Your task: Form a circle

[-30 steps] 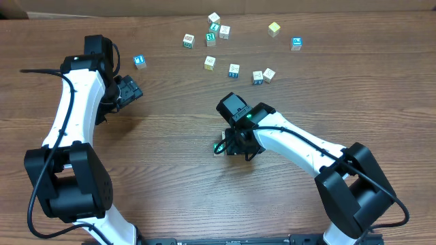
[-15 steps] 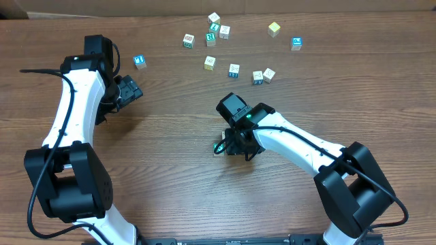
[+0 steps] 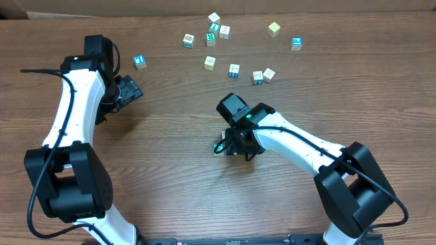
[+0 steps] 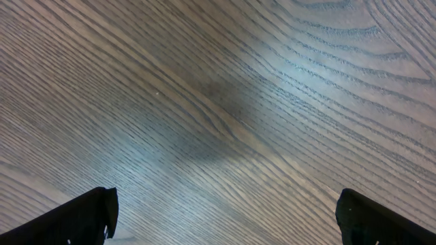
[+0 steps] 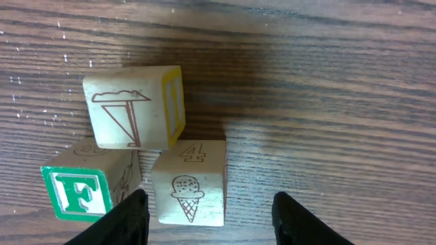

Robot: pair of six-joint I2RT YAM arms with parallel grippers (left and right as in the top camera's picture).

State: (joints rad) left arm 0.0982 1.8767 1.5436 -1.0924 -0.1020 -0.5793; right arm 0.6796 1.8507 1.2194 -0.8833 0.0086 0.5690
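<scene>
In the middle of the tabletop (image 3: 170, 184) sits a small bunch of cubes (image 3: 218, 148), right under the right end effector (image 3: 230, 144). The right wrist view shows three cubes in the bunch. One is the cube with a green F (image 5: 77, 192). One is the cube with an ice cream cone (image 5: 189, 184), and it has a 4 on top. Behind these two is the cube with a yellow side (image 5: 133, 109). All three sit very close together and look like they touch. They make a little corner shape, not a full ring.

The right end effector is open. Its two black fingers (image 5: 129, 221) stand apart. The ice cream cube is between them, and bare wood shows beside one finger. It grips nothing.

Over by the left edge, the left end effector (image 3: 128, 90) is open as wide as it goes. In its wrist view there is only bare wood under it.

Along the far edge lie the loose cubes (image 3: 210, 62), spread out and well apart from the bunch. One blue cube (image 3: 139, 61) is near the left end effector. A yellow cube (image 3: 274, 28) lies farther toward the right.
</scene>
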